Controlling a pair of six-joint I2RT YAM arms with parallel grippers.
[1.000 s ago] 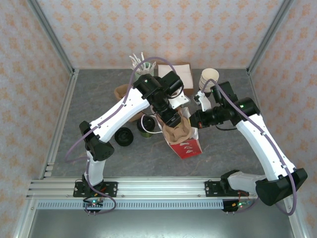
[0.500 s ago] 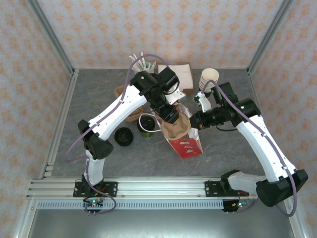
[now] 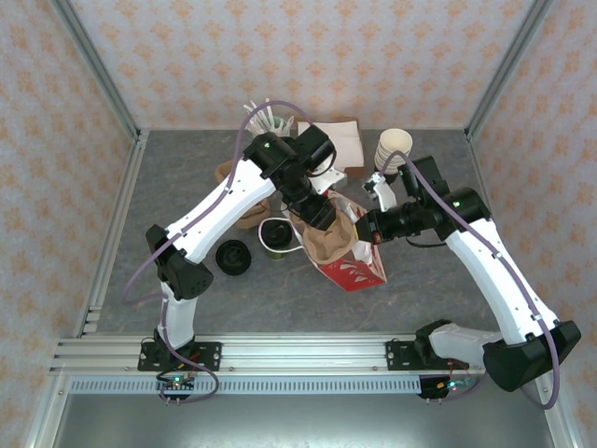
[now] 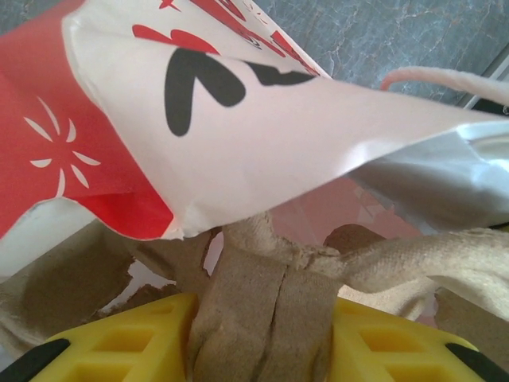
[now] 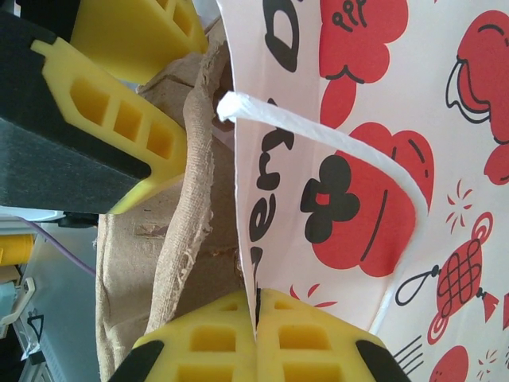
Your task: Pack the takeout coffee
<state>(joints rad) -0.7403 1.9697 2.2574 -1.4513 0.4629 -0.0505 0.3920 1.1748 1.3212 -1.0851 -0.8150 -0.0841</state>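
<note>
Underneath everything, a grey stone-patterned table carries the whole scene, with patterned walls around it. Two white arms reach in from the near edge and meet near the middle of the table: the left arm from the left, the right arm from the right.

Between them is a red-and-white printed paper bag, tilted, with its open mouth turned toward the left arm. A brown moulded-pulp cup carrier sits partly inside that mouth, and the bag's upper flap lies over it in the left wrist view.

The left gripper holds the carrier. Its yellow fingers press on either side of the raised central ridge of the pulp, a narrow gap filled by the cardboard. The right gripper pinches the bag's rim, its fingers closed flat together with only the paper edge between them, just below the white twisted cord handle.

A stack of pale paper cups stands near the back, just beyond the right arm's wrist.

The small dark olive-green paper cup with a black lid stands upright on the table just left of the bag, outside it, below the left arm's forearm. Neither gripper touches it. A flat round black lid lies just beside the cup, on its left.
</note>
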